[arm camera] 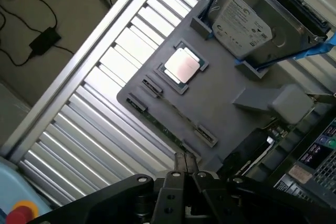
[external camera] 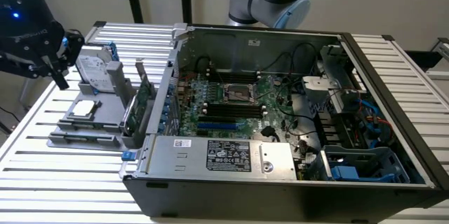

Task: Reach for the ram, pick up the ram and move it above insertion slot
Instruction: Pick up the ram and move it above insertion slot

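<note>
Reaching for the ram (arm camera: 160,120) is the step in hand; nothing is held yet. The gripper (arm camera: 185,162) hangs above the grey tray (arm camera: 226,85), its 2 fingers pressed together on nothing. The ram shows as a thin green strip between end clips along the tray's long edge farthest from the hard drive (arm camera: 244,22), near the processor chip (arm camera: 182,66). A good reach, I judge, sets the fingers across the stick's flat faces midway between the clips, parted enough to straddle it, descending straight and clear of the chip.
</note>
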`<state>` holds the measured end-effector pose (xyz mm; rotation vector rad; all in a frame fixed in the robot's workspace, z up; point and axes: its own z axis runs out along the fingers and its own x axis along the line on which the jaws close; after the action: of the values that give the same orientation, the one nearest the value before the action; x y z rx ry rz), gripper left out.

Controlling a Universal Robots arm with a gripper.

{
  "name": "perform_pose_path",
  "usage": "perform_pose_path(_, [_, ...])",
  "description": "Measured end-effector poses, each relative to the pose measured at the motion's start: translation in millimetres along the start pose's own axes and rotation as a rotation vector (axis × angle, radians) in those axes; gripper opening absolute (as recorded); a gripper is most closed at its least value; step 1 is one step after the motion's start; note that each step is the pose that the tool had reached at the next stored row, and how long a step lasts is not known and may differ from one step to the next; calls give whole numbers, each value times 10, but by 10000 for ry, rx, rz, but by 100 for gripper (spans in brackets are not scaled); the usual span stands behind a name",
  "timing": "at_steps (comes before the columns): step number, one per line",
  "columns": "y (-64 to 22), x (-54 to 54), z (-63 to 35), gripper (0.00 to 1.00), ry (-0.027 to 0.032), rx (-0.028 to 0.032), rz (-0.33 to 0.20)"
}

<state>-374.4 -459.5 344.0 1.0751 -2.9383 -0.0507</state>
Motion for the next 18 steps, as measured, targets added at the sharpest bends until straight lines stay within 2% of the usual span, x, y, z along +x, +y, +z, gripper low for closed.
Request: perform_pose_path(18, [-1, 0, 40, 11, 114, 2, -3279])
